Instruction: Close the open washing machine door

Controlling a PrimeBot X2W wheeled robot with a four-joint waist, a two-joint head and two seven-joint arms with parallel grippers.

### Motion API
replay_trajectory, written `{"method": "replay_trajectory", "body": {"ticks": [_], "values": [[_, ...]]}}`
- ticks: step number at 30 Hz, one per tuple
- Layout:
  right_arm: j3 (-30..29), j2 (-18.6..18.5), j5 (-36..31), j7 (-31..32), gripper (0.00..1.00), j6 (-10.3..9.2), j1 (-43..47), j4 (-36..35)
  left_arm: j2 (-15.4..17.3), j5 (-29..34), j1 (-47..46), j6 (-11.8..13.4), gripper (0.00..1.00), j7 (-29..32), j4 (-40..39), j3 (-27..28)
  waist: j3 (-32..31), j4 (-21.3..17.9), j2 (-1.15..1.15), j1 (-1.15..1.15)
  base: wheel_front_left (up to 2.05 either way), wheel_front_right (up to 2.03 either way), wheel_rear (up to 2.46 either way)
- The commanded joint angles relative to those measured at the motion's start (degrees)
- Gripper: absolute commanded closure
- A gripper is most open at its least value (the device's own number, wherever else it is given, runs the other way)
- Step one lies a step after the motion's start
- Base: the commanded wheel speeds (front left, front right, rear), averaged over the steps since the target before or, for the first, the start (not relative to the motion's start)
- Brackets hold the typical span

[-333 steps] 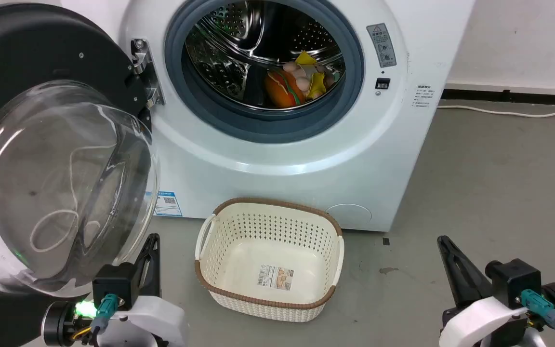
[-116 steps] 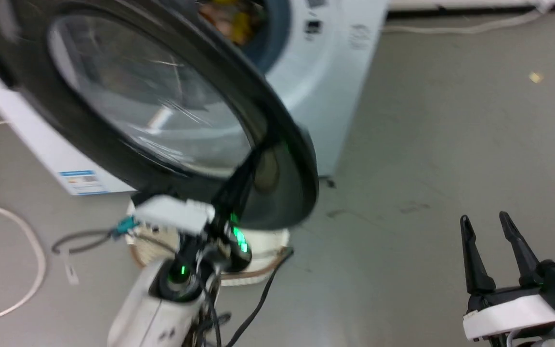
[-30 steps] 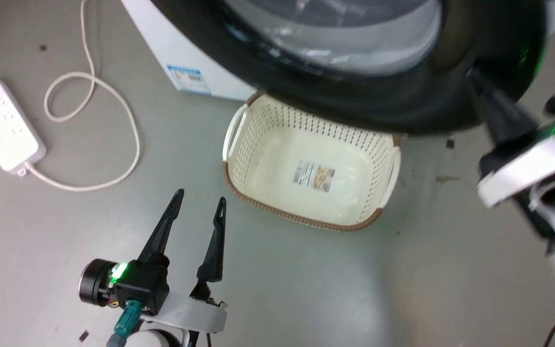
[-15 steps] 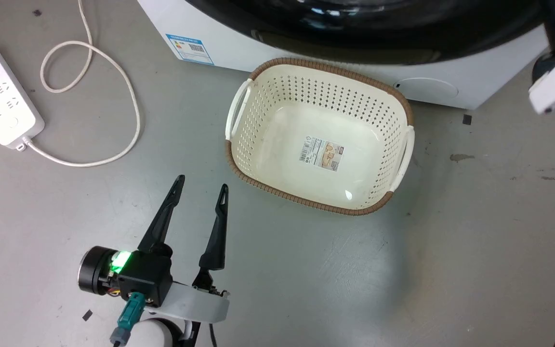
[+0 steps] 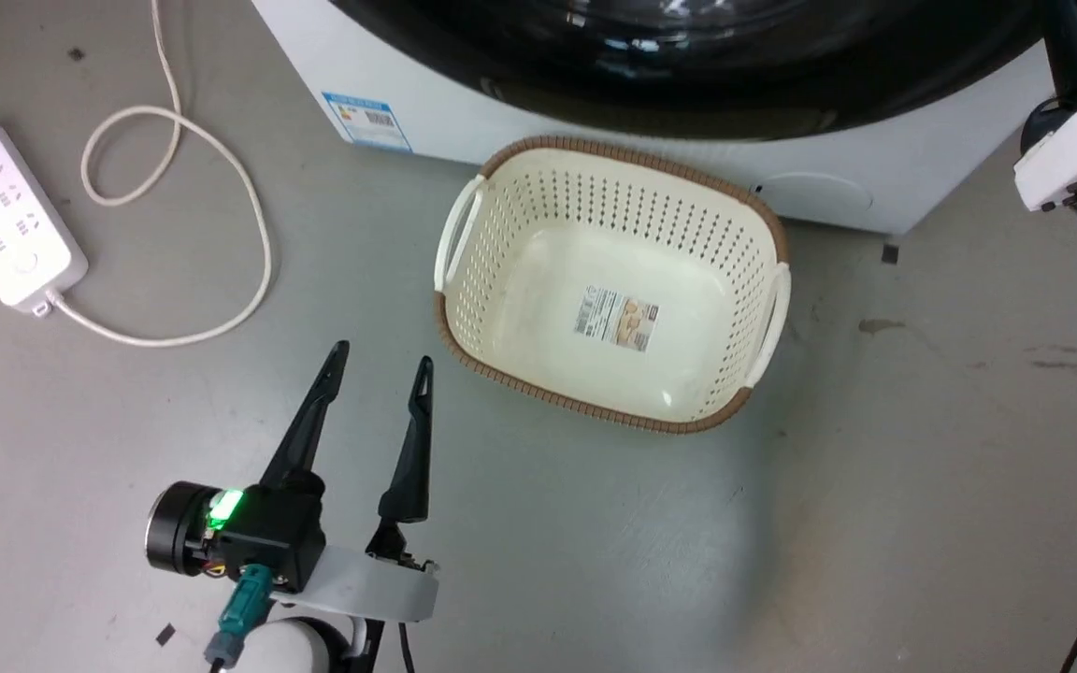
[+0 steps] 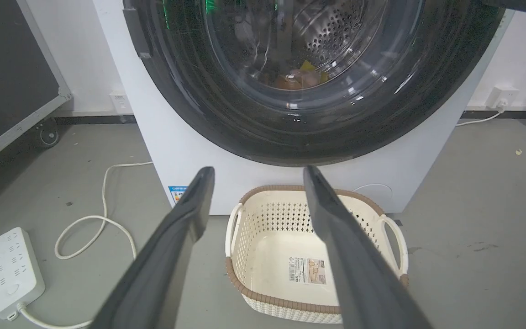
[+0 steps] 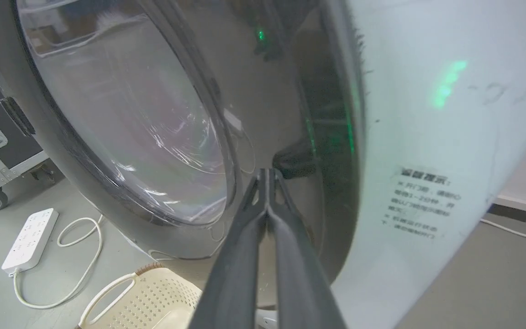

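Note:
The washing machine door (image 6: 299,137), a glossy black rim around clear glass, is still ajar, its right side standing out from the front of the white washing machine (image 6: 176,151). Its lower rim (image 5: 688,93) crosses the top of the head view. My right gripper (image 7: 267,172) is shut with nothing between its fingers, and the tips touch the door's black rim (image 7: 318,137) near its right edge. That arm's white wrist (image 5: 1071,164) is at the upper right. My left gripper (image 5: 380,365) hangs open over the floor, well short of the machine.
A cream perforated basket (image 5: 772,308) with a brown rim stands on the floor just before the machine. A white power strip (image 5: 6,224) and its looped cord (image 5: 249,243) lie at the left. A dark wheeled case (image 6: 12,82) stands further left.
Over the last second the door moved only a little, with my right gripper against its rim. The head view shifted. The left gripper moved a little.

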Motion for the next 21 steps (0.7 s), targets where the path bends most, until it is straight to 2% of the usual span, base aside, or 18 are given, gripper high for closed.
{"method": "replay_trajectory", "body": {"ticks": [1,8,11,12,13,14,18,21], "values": [[0.1,-0.6,0.6,-0.8,1.0,-0.11,-0.2,0.3,-0.3,-0.4,-0.2,0.3,0.0,-0.2,0.1,0.4,-1.5,-0.3,0.0,0.0,0.0,0.0,0.0],[3.6,0.1,3.2,-3.3,1.0,-0.11,10.3,-1.7,-0.5,-2.2,1.9,-0.4,0.0,-0.2,1.4,2.3,-10.5,-2.1,0.0,0.0,0.0,0.0,0.0],[2.7,0.3,4.6,-3.8,1.0,-0.11,16.5,-4.5,-0.6,-2.6,3.3,-0.8,0.0,-0.2,1.9,3.1,-14.5,-3.0,0.0,0.0,0.0,0.0,0.0],[1.7,0.4,4.8,-3.9,0.96,-0.11,18.6,-5.8,-0.6,-2.7,3.9,-0.9,0.0,-0.2,2.1,3.3,-15.8,-3.3,0.0,0.0,0.0,0.0,0.0],[1.0,0.6,4.7,-3.9,0.31,-0.11,20.6,-7.4,-0.5,-2.7,4.5,-1.1,0.0,-0.2,2.4,3.6,-16.8,-3.7,0.0,0.0,0.0,0.0,0.0],[-0.2,0.7,4.0,-4.0,0.0,-0.11,22.5,-9.6,-0.5,-2.8,5.0,-1.3,0.0,-0.2,2.6,3.9,-17.9,-4.0,0.0,0.0,0.0,0.0,0.0],[-5.7,2.5,-1.3,-4.0,0.0,-0.11,32.2,-19.4,-0.1,-2.9,6.9,-1.8,0.0,-0.2,3.0,5.0,-21.5,-5.2,0.0,0.0,0.0,0.0,0.0],[-10.2,5.8,-5.6,-4.0,0.0,-0.11,39.7,-25.4,0.0,-3.0,8.3,-2.0,0.0,-0.2,3.2,5.7,-23.8,-6.0,0.0,0.0,0.0,0.0,0.0]]}}
